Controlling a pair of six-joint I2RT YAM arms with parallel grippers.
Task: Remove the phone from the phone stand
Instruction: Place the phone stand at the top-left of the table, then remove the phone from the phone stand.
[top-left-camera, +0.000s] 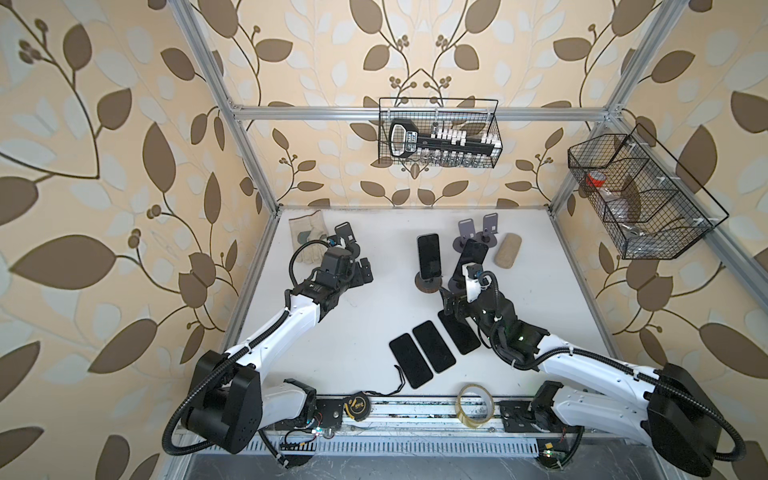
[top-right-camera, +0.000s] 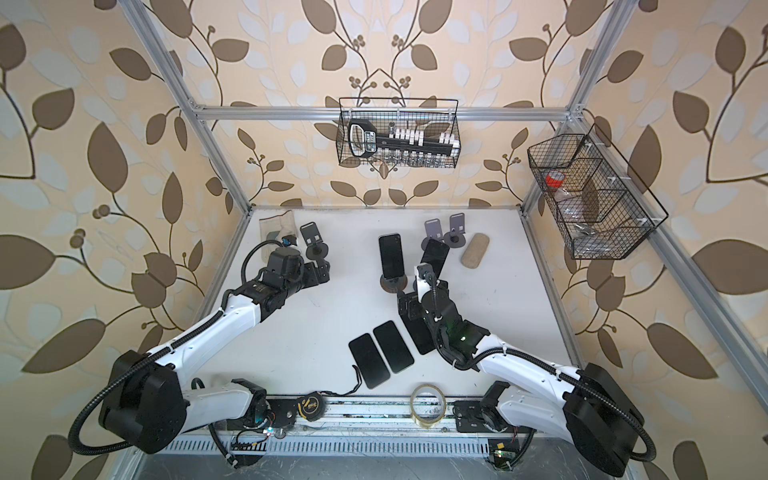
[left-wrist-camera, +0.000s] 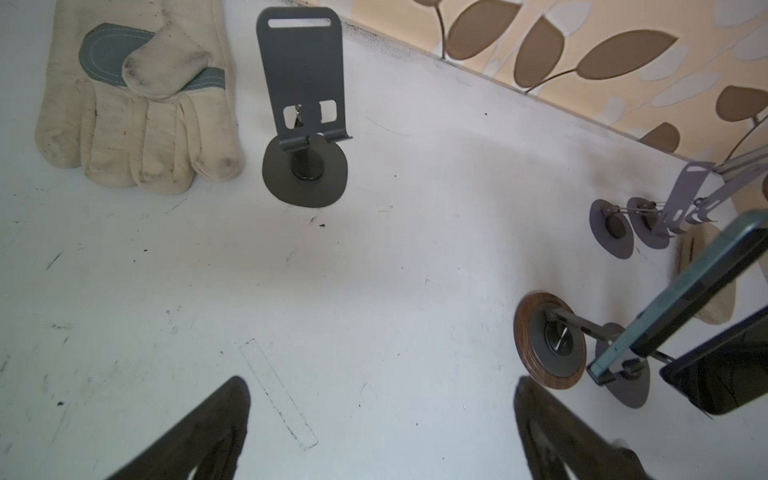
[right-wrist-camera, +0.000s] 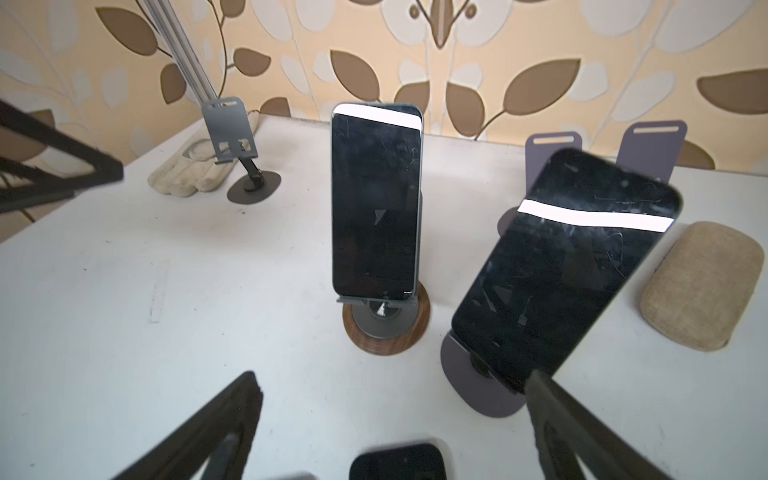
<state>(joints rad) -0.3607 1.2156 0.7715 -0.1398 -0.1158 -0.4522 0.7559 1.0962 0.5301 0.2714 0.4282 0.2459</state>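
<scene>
No text reading clearly anywhere. Black tool holder (top-left-camera: 409, 143) in wire basket (top-left-camera: 384, 124), upper centre of both top views, carrying white label, lettering blurring beyond reading. Tape measure (top-left-camera: 357, 404), lower centre, showing yellow badge, marking too small to tell.

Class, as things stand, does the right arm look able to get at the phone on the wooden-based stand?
Probably yes: the right gripper is open, facing the phone, with only bare table between them.
</scene>
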